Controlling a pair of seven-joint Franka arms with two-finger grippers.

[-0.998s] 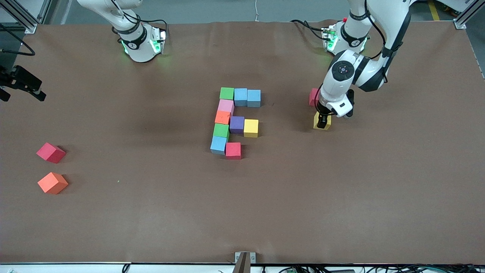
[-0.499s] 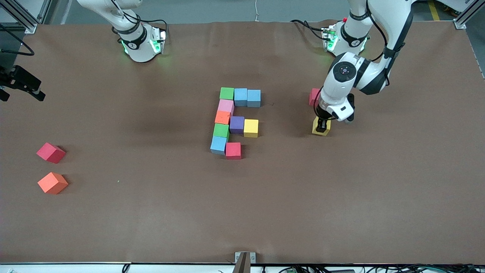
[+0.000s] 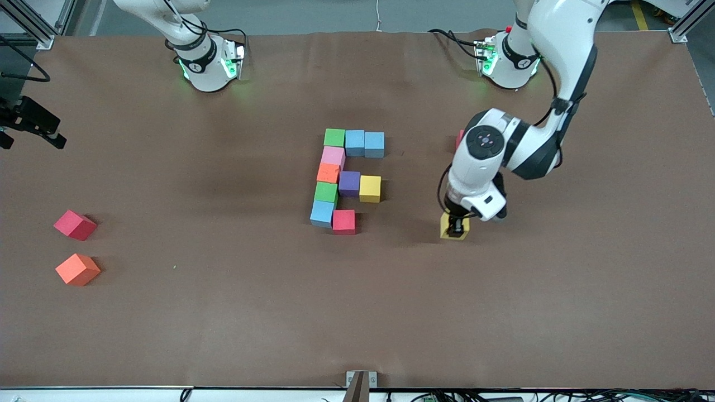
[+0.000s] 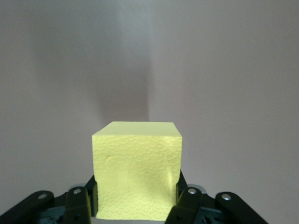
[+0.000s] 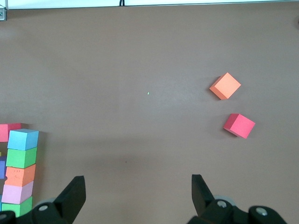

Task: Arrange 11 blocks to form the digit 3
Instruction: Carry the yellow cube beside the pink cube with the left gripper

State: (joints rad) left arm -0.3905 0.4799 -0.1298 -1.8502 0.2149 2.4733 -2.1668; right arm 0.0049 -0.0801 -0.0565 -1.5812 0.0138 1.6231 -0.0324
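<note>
Left gripper clamped on yellow cube, over table toward left arm's end from digit 3. Digit incomplete, ten cubes placed. Right gripper waiting, jaws apart, holding nothing.
</note>
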